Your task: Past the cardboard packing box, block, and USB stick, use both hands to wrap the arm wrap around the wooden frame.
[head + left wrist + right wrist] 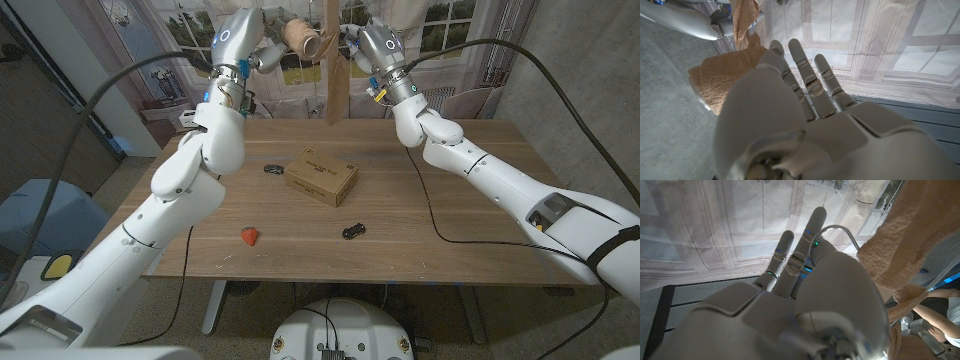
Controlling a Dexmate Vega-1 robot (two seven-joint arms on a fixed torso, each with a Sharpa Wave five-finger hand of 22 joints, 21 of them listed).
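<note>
I see the packing box (321,177) mid-bench (470,190), USB stick (272,169) just left of it, block (250,236) nearer me to the left, a small clip (353,231) in front of the box. Wooden frame (335,62) stands behind at the far edge, my left hand (262,55) and right hand (352,45) either side of it, arm wrap (304,38) between left hand and frame.

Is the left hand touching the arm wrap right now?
Touching. In the left wrist view, the left hand has the tan arm wrap roll lying against its thumb side, no gap visible.

Wooden tabletop (480,190) carries a cardboard packing box (321,177) near centre. Small dark item (272,169) just left of it. Red block (249,236) and black USB stick (352,231) lie nearer the front edge.
</note>
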